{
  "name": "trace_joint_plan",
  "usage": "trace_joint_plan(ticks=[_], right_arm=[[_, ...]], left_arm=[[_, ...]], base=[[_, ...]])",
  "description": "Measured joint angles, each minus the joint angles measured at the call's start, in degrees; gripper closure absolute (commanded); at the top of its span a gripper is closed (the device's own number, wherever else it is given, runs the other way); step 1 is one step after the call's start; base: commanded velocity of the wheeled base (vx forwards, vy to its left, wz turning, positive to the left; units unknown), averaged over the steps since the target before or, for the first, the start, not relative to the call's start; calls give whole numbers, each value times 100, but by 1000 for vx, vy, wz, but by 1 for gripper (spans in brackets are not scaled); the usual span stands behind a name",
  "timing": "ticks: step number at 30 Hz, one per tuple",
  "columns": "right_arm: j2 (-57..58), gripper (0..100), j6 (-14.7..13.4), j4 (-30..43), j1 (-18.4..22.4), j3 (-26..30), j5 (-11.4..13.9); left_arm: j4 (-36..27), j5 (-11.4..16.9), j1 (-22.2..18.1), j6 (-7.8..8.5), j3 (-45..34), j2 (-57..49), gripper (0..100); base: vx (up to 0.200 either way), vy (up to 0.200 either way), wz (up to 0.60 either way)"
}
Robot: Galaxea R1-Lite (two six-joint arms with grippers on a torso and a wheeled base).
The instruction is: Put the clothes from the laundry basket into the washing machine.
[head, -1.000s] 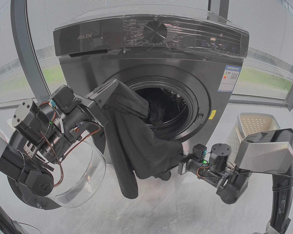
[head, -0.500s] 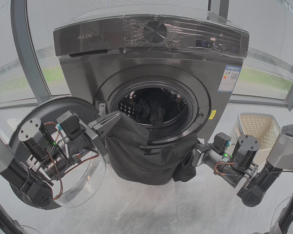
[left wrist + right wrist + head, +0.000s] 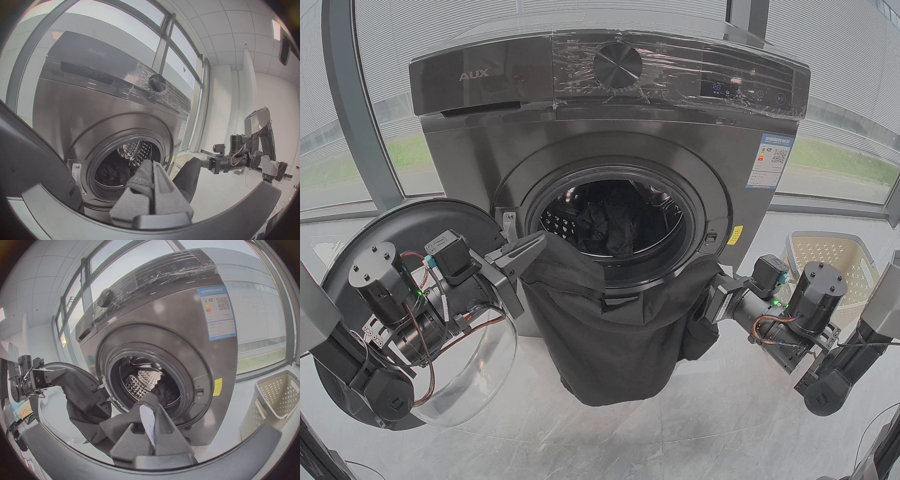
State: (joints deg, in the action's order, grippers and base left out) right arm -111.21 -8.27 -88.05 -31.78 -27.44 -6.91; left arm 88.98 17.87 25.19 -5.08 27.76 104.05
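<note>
Head view, with both wrist views. A front-loading washing machine (image 3: 487, 144) stands on a pale tiled floor (image 3: 612, 444) before tall windows. Its round door (image 3: 406, 228) is swung fully open to the robot's left, and the clear glass bowl of the door faces outward. Inside the drum (image 3: 562, 219), dark clothes (image 3: 609, 225) lie toward the back.

A dark garment (image 3: 612, 340) is stretched between the two arms in front of the lower rim of the opening, outside the drum. Its upper edge runs from one pincer to the other, and the rest hangs in a broad fold whose lowest edge is free above the floor.

The left pincer (image 3: 532, 245) is closed on one upper corner of the garment, at the left side of the opening and just beside the door hinge. In the left wrist view the fingers (image 3: 165, 184) are pressed together with cloth (image 3: 142, 178) pinched between them.

The right pincer (image 3: 714, 294) is clamped on the opposite corner at the lower right of the opening. In the right wrist view (image 3: 150, 410) its jaws are shut on the fabric (image 3: 122, 426) and a white label.

A pale perforated laundry basket (image 3: 831, 253) stands on the floor to the right of the machine, behind the right arm, with no clothes visible in the part that shows.
</note>
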Motion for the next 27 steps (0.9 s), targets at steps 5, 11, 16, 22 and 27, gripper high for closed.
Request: trace_joint_plan(ticks=[5, 11, 16, 22, 27], right_arm=[[24, 100, 0, 30, 218, -59, -11], [85, 100, 15, 61, 546, -67, -6], [154, 100, 35, 105, 708, -72, -4], [232, 100, 44, 115, 773, -108, -4], [256, 100, 55, 126, 847, -144, -1]], left_arm=[[0, -4, -110, 0, 51, 13, 100], [0, -6, -234, -13, 179, 28, 100], [0, -99, -315, -28, 339, 48, 100], [0, -349, -377, -71, 584, 100, 100], [0, -472, -383, -96, 768, 113, 100]], base=[[0, 0, 0], [0, 0, 0], [0, 0, 0], [0, 0, 0], [0, 0, 0]])
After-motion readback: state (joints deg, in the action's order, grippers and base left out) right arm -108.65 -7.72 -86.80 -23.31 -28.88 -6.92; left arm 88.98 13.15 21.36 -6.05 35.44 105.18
